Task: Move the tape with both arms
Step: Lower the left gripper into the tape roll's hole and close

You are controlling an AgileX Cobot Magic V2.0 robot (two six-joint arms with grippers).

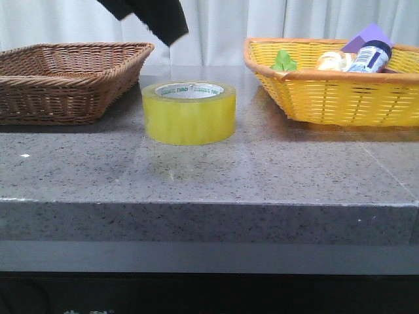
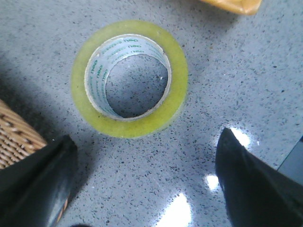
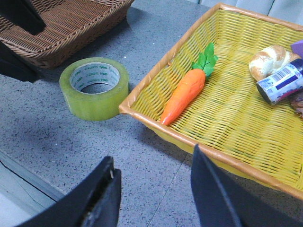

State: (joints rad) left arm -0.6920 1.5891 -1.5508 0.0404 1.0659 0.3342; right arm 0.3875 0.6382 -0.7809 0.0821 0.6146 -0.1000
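Observation:
The tape [image 1: 189, 112] is a wide translucent yellow roll with a white core printed in green. It lies flat on the grey stone table between two baskets. My left gripper [image 2: 147, 142] hovers above it, open and empty, with the roll [image 2: 137, 126] just beyond the fingertips. Part of the left arm [image 1: 154, 16] shows black at the top of the front view. My right gripper [image 3: 152, 155] is open and empty over the table, near the yellow basket's front rim. The tape [image 3: 94, 101] lies apart from it, on its far side. The right gripper is out of the front view.
A brown wicker basket [image 1: 65, 78] stands left of the tape. A yellow basket [image 1: 340, 98] on the right holds a toy carrot [image 3: 184, 94], a bread roll [image 3: 267, 59], a dark-capped bottle [image 3: 281, 80] and a purple block [image 1: 370, 36]. The table's front edge [image 1: 209, 204] is near.

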